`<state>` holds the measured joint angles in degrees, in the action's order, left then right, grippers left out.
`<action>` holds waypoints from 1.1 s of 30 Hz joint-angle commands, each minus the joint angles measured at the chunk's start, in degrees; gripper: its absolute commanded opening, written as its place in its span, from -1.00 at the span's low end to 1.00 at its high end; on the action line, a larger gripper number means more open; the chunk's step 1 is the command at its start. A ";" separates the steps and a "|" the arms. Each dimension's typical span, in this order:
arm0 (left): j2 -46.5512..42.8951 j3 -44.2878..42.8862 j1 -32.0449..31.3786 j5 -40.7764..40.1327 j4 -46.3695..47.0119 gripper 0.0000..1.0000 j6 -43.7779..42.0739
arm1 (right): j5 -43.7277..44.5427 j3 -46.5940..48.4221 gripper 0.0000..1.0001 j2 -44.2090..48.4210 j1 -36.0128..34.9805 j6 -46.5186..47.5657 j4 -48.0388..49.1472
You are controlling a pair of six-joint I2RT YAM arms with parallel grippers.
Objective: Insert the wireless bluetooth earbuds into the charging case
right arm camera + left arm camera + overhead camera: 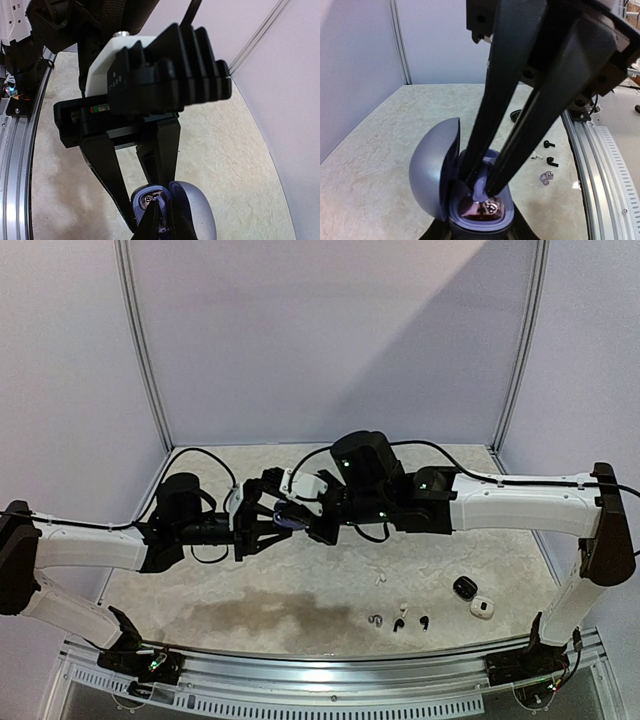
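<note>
Lilac charging case [432, 170] sits clamped in the left claw [268, 525]; the right claw [482, 187], nearly closed, hold unclear, should gently seat the earbud [491, 206] below its tips

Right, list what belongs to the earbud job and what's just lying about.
In the job:
- open lavender charging case, held by the left gripper
- right gripper, tips inside that case
- loose earbuds on the table

Lying about:
- black case
- white case, both untouched, to the right of the earbuds
</note>
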<state>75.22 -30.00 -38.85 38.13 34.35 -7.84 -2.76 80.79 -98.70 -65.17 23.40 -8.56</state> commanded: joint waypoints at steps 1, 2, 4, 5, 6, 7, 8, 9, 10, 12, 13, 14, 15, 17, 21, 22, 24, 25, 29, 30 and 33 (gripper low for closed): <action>-0.34 -0.85 -1.14 1.44 6.67 -1.00 -1.01 | -2.15 -1.67 -0.81 -0.71 -0.03 -2.40 -0.92; -0.33 -0.87 -1.15 1.42 6.69 -1.00 -1.08 | -2.16 -1.78 -0.80 -0.64 -0.01 -2.79 -1.17; -0.30 -0.90 -1.19 1.35 6.63 -1.00 -1.36 | -1.89 -1.93 -0.77 -0.45 0.00 -3.28 -1.76; -0.29 -0.91 -1.15 1.40 6.53 -1.00 -1.50 | -1.67 -2.07 -0.76 -0.30 0.02 -3.47 -2.04; -0.27 -0.95 -1.14 1.51 6.48 -1.00 -1.60 | -1.45 -2.19 -0.76 0.04 -0.04 -3.60 -2.38; -0.19 -0.94 -1.14 1.62 6.44 -1.00 -1.69 | -1.19 -2.36 -0.76 0.23 -0.04 -3.69 -2.59; -0.24 -0.94 -1.16 1.79 6.43 -1.00 -1.61 | -0.97 -2.46 -0.76 0.46 0.03 -3.70 -2.79; -0.18 -1.04 -1.14 1.92 6.37 -1.00 -1.54 | -0.87 -2.56 -0.75 0.64 0.12 -3.67 -3.16; -0.16 -1.03 -1.15 1.99 6.39 -1.00 -1.44 | -0.66 -2.65 -0.75 0.85 0.24 -3.63 -3.43; -0.16 -1.18 -1.15 2.04 6.35 -1.00 -1.38 | -0.36 -2.81 -0.73 1.11 0.34 -3.58 -3.81; -0.09 -1.23 -1.14 2.04 6.29 -1.00 -1.35 | -0.32 -2.91 -0.73 1.33 0.39 -3.55 -3.90; -0.08 -1.35 -1.16 2.12 6.26 -1.00 -1.42 | -0.30 -2.92 -0.72 1.38 0.31 -3.54 -3.88; -0.07 -1.31 -1.22 2.12 6.26 -1.00 -1.55 | -0.27 -2.92 -0.70 1.40 0.30 -3.46 -3.86; 0.00 -1.37 -1.23 2.12 6.26 -1.00 -1.60 | 0.09 -2.92 -0.65 1.41 0.34 -3.45 -3.92; -0.02 -1.22 -1.23 2.69 6.17 -1.00 -1.89 | 0.52 -2.84 -0.60 1.72 0.32 -3.38 -3.90; 0.01 -1.20 -1.23 3.06 6.09 -1.00 -2.10 | 0.55 -2.69 -0.60 1.74 0.36 -3.24 -3.98; 0.04 -1.21 -1.29 3.26 6.08 -1.00 -2.08 | 0.69 -2.37 -0.60 1.63 0.43 -3.04 -4.04; 0.02 -1.17 -1.31 3.22 6.08 -1.00 -2.08 | 0.74 -2.17 -0.60 1.59 0.40 -3.01 -4.05; -0.07 -1.04 -1.31 3.18 5.67 -1.00 -2.14 | 0.54 -0.97 -0.57 1.55 0.39 -2.88 -4.28; -0.07 -1.03 -1.32 3.26 5.57 -1.00 -2.16 | 0.42 -0.72 -0.55 1.65 0.34 -2.84 -4.44; -0.07 -1.02 -1.32 3.42 5.39 -1.00 -2.14 | 0.22 -0.08 -0.48 2.03 0.43 -2.75 -4.93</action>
<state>75.35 -30.00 -38.85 39.33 35.55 -9.47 -3.27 79.64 -97.76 -65.08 20.45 -9.61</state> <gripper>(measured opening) 0.274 0.245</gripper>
